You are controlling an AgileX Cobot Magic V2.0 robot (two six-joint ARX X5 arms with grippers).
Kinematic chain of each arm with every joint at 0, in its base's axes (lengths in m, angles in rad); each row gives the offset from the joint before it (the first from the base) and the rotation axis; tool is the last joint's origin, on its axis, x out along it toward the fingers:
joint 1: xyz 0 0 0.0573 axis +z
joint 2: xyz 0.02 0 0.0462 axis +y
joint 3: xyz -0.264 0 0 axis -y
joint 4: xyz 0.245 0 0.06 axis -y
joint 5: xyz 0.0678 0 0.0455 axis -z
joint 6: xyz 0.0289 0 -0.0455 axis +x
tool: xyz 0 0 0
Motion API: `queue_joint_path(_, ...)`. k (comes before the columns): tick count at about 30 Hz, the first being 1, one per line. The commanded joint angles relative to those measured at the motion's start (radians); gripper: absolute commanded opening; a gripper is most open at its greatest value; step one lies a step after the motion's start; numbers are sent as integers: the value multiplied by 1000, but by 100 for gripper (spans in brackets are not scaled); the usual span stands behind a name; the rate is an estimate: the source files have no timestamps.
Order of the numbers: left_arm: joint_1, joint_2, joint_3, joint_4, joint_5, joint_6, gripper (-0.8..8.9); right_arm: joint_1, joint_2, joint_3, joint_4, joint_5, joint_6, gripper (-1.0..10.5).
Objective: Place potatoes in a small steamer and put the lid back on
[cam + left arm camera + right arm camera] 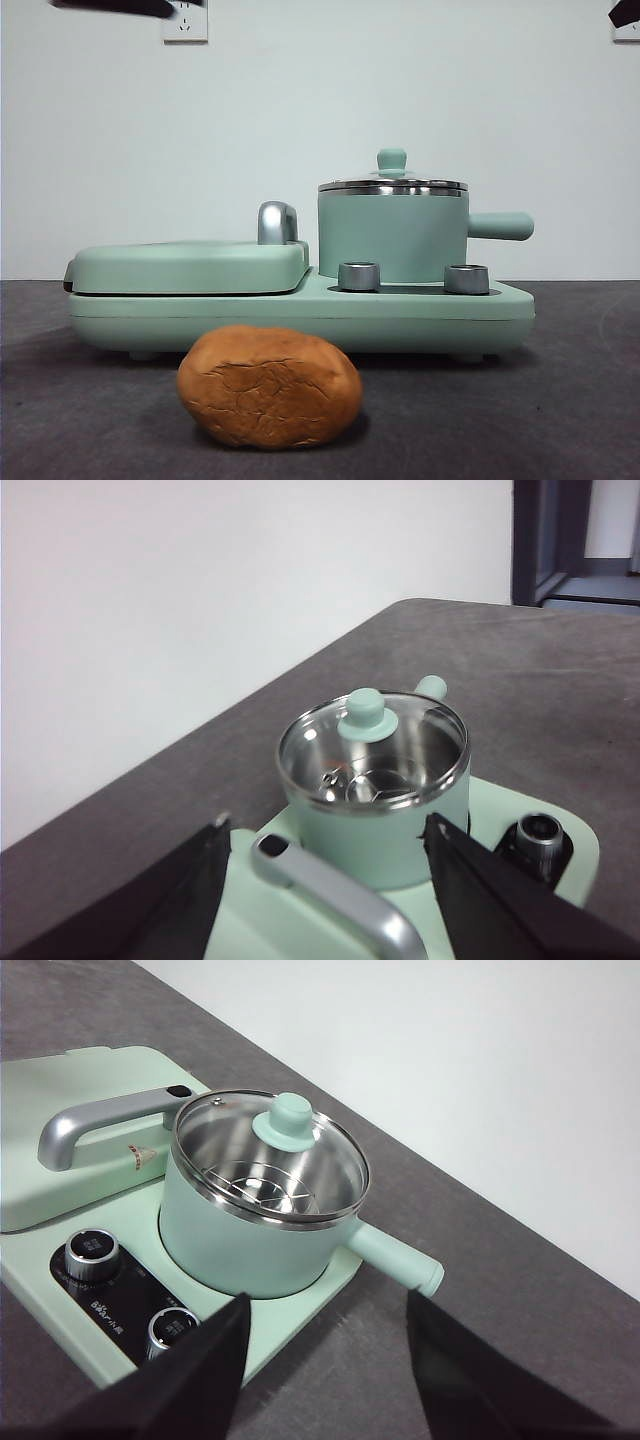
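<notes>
My left fingers (130, 900) are two flat black wedges with a matte finish and straight, sharp edges, each broad at its base and narrowing toward the tip. A small pale glint sits on the tip of one. My right fingers (200, 1375) look the same: plain black, smooth-faced, angular, without markings, screws or cables that I can see. In the front view my arms show only as black tips (115, 7) at the top corners.

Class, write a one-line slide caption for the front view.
Bread roll lies on the table before the appliance; lid sits on the small steamer.
</notes>
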Motion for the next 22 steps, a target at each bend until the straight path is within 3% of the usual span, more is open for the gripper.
queue_joint_path(1,-39,101,60,34,-11,-23,312,4,3,16,11,3,13,247)
queue_joint_path(16,-164,667,520,82,-11,-119,312,5,3,16,19,3,13,247)
queue_joint_path(22,-192,830,682,81,-11,-120,312,11,3,16,21,3,13,247)
